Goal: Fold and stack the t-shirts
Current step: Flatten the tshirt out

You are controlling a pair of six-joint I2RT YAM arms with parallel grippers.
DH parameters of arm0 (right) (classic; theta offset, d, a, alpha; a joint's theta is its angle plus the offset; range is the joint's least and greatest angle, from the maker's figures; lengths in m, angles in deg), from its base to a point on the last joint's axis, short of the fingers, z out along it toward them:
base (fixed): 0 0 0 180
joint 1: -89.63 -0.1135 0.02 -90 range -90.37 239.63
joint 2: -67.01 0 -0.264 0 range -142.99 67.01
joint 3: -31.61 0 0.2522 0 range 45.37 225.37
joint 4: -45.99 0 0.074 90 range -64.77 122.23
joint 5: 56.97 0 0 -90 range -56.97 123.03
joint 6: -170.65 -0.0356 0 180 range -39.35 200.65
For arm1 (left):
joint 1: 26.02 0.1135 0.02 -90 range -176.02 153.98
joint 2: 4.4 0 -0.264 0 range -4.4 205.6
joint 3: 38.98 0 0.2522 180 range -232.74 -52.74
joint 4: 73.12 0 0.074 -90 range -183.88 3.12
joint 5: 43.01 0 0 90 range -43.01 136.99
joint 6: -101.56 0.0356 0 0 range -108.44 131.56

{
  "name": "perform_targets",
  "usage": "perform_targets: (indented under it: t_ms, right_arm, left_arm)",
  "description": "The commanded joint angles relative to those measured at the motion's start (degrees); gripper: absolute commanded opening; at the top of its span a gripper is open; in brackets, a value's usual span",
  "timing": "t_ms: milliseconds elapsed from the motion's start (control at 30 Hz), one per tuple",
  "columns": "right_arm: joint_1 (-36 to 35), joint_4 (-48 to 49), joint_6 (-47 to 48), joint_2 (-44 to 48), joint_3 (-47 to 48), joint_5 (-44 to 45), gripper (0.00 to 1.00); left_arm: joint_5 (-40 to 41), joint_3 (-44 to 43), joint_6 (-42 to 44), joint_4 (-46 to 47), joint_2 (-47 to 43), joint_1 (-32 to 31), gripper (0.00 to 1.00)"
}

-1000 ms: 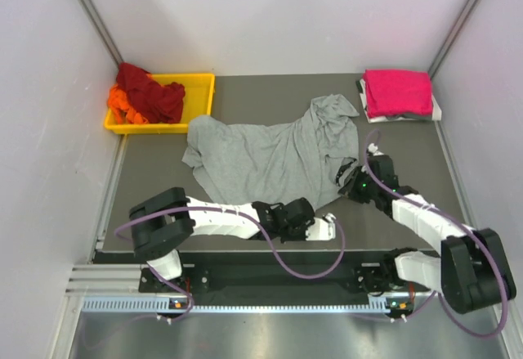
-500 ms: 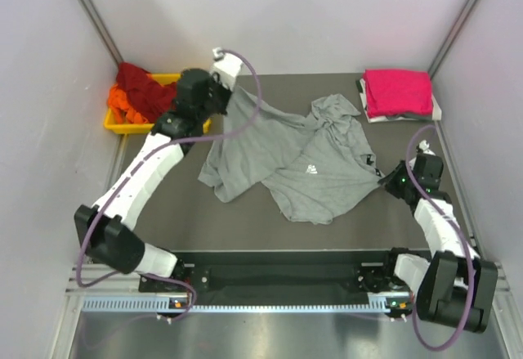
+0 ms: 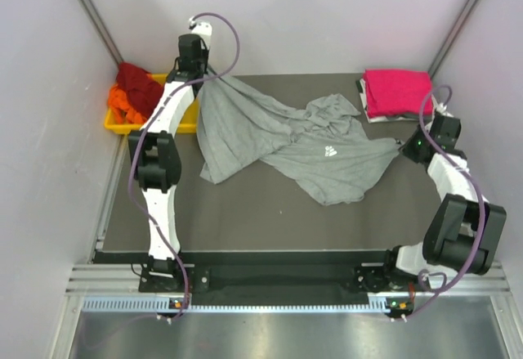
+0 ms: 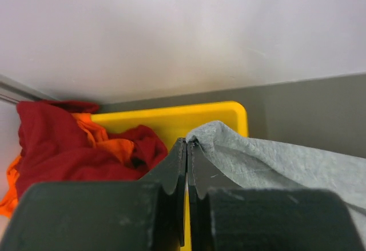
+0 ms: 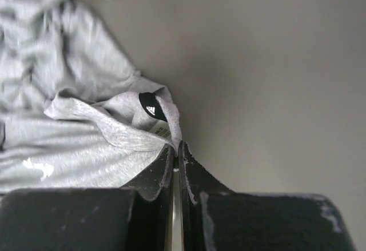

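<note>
The light heather-grey t-shirt (image 3: 294,142) is stretched across the middle of the table between both arms. My left gripper (image 3: 198,79) is shut on one edge of it at the far left, above the yellow tray; the pinched cloth shows in the left wrist view (image 4: 197,139). My right gripper (image 3: 406,148) is shut on the collar end at the right, where a black label (image 5: 150,108) shows. A folded magenta-pink t-shirt (image 3: 398,91) lies at the far right corner. Dark red (image 3: 135,79) and orange (image 3: 122,105) t-shirts lie in the tray.
The yellow plastic tray (image 3: 181,122) stands at the far left against the wall; its rim shows in the left wrist view (image 4: 171,112). White cloth (image 3: 376,116) lies under the pink shirt. Walls close in on three sides.
My left gripper has carried the grey shirt's edge farther back and left, up over the tray. My right gripper has pulled the collar end right and back. The shirt is now stretched out wider.
</note>
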Motion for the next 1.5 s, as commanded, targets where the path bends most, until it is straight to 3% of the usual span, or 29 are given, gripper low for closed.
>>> perform_targets:
  t_ms: [0,233,367,500,700,733,767,800,833,867,900,1000,1033,1167,1200,1300,1467]
  right_arm:
    - [1.9,-0.68,2.56,-2.01,6.45,4.94,0.0]
    - [3.22,-3.31,3.44,-6.4,13.93,6.44,0.0]
    - [7.34,-5.51,3.88,-3.52,15.52,6.8,0.0]
    - [12.71,-5.77,4.06,0.01,14.29,2.23,0.0]
    - [12.71,-2.44,1.6,-1.65,12.18,-5.15,0.01]
    - [12.71,-2.35,1.51,-2.27,12.09,-5.68,0.13]
    - [12.71,-1.91,1.42,-3.14,11.92,-5.86,0.22]
    - [12.71,-1.91,1.42,-3.41,11.57,-5.52,0.34]
    - [12.71,-1.82,1.25,-3.59,11.39,-5.17,0.56]
    - [12.71,-2.08,1.25,-3.51,11.04,-4.81,0.6]
    - [12.71,-2.08,1.33,-3.24,10.69,-4.2,0.62]
    - [12.54,-2.17,0.98,-0.44,7.89,-2.97,0.71]
    - [12.45,-2.17,0.81,0.7,6.65,-2.53,0.73]
    - [9.83,-1.29,-0.25,7.82,-3.52,-0.86,0.73]
    - [9.12,-1.64,0.1,8.36,-4.86,-0.59,0.73]
    - [6.48,-2.0,0.28,8.1,-8.38,0.28,0.71]
    - [5.51,0.37,0.19,5.47,-11.89,0.9,0.68]
  left_arm:
    - [3.6,-8.82,0.9,4.42,1.91,1.0,0.0]
    - [9.99,-14.09,3.45,8.99,9.64,0.91,0.0]
    - [12.03,-18.13,2.76,10.57,10.8,1.44,0.0]
    - [9.84,-18.05,0.91,11.01,9.13,1.44,0.0]
    - [10.54,-18.23,1.96,12.6,11.76,0.48,0.0]
    - [9.93,-18.23,2.92,12.16,12.99,0.39,0.0]
    - [9.06,-18.31,3.28,11.29,13.52,0.21,0.1]
    - [7.74,-18.23,3.81,10.23,13.96,-0.05,0.24]
    - [4.94,-18.23,4.33,6.05,14.4,-0.23,0.41]
    - [3.44,-17.79,4.6,3.74,14.4,-0.58,0.51]
    - [1.59,-16.66,4.69,2.15,13.71,-1.36,0.54]
    - [-4.38,-4.47,3.38,0.12,5.29,-2.25,0.56]
    - [-10.14,-0.51,2.15,0.03,-0.83,-2.25,0.56]
    - [-20.28,19.86,3.1,-6.88,-14.31,-3.56,0.48]
    - [-21.0,22.7,5.2,-8.57,-16.25,-4.09,0.41]
    - [-21.98,33.86,10.21,-13.23,-22.23,-6.54,0.37]
    - [-15.93,51.34,15.67,-8.07,-28.31,-12.43,0.46]
